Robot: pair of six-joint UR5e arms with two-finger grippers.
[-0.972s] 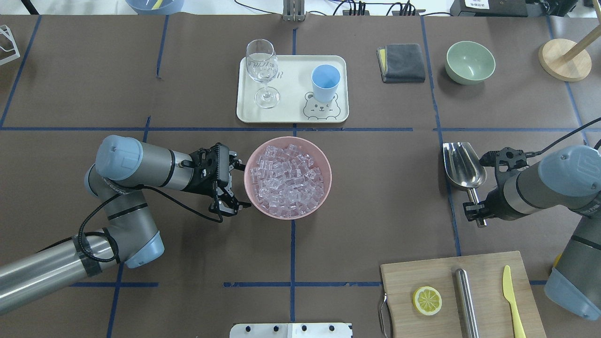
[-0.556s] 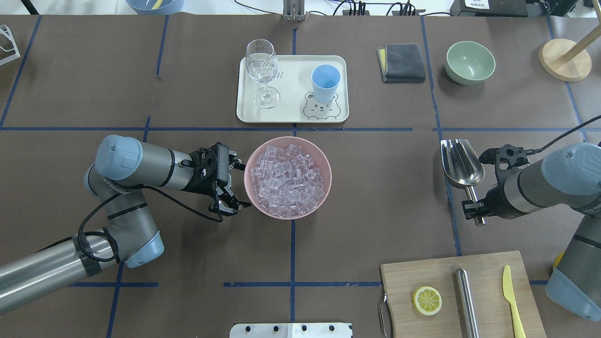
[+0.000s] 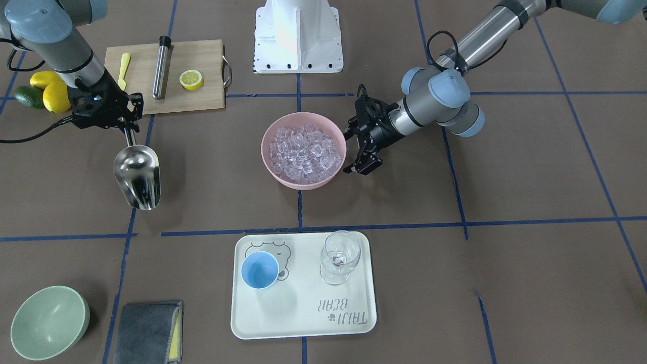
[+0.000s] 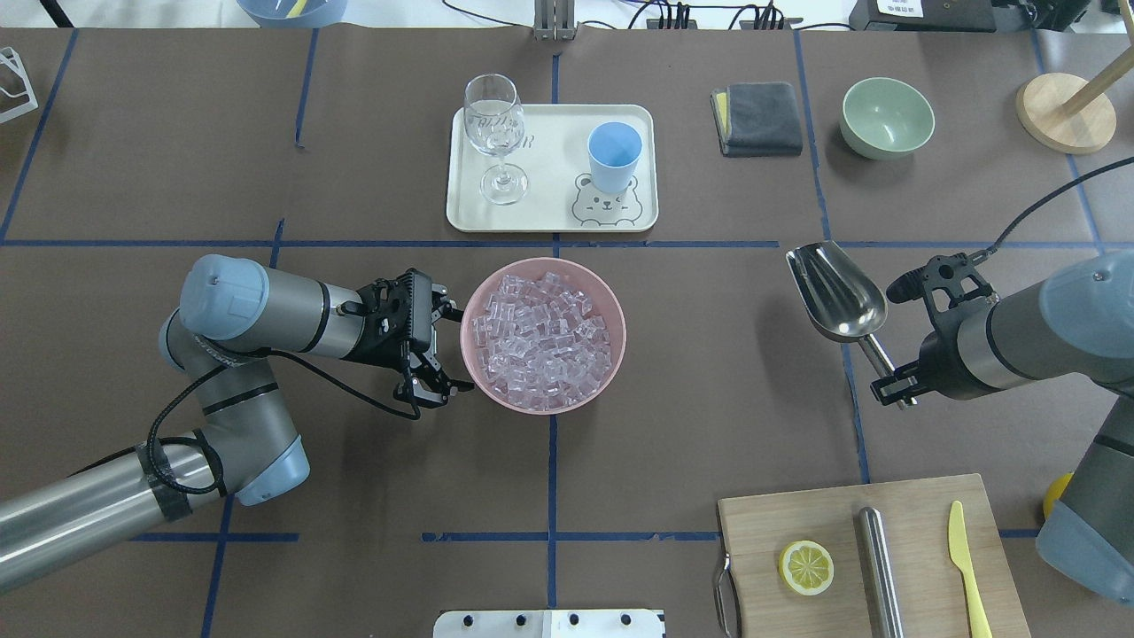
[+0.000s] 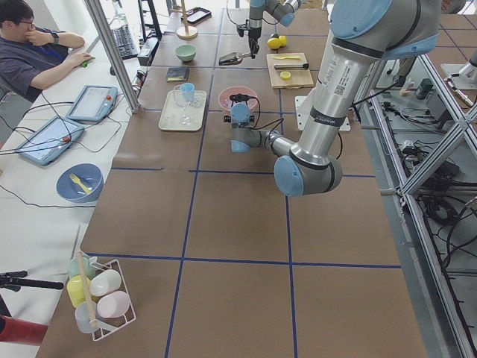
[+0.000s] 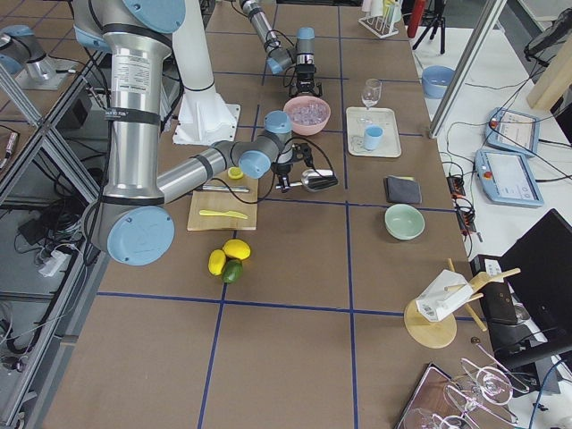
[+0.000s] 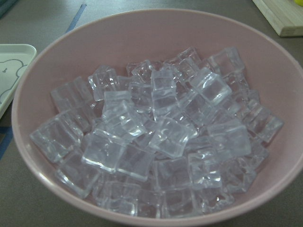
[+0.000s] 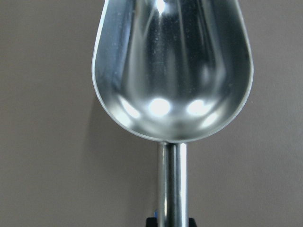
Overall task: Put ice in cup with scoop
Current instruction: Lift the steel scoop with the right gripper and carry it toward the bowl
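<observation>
Now my job is to get the scoop [image 4: 837, 288] over to the ice [image 4: 542, 341]. My right gripper [image 4: 895, 387] pinches the thin handle near its end. The shiny front of the scoop points away from the robot and a bit toward the middle of the table. The scoop is empty; I see only bright metal in the right wrist view. It looks lifted off the table, well apart from the pink bowl [image 4: 542, 263], where all the ice sits in a heap.

My left gripper [image 4: 454, 348] sits just beside the pink bowl, on the robot's left side of it, and it is spread wide open. I cannot tell if it touches the rim. I think it is there to stop the bowl from sliding.

The cup [image 4: 615, 155] is small and blue. It stands on the white tray [image 4: 554, 217], past the pink bowl, next to a wine glass [image 4: 493, 124]. No ice is in it yet.

To do this step well, I should move the scoop sideways over the pink bowl first. Then I tip its front edge down and push it gently into the heap from the right side. The cubes look hard and slippery, so a slow push should work better than a fast jab. If I go too fast, cubes may jump out or the bowl may skid. A half-full scoop is enough, because the cup is small.
</observation>
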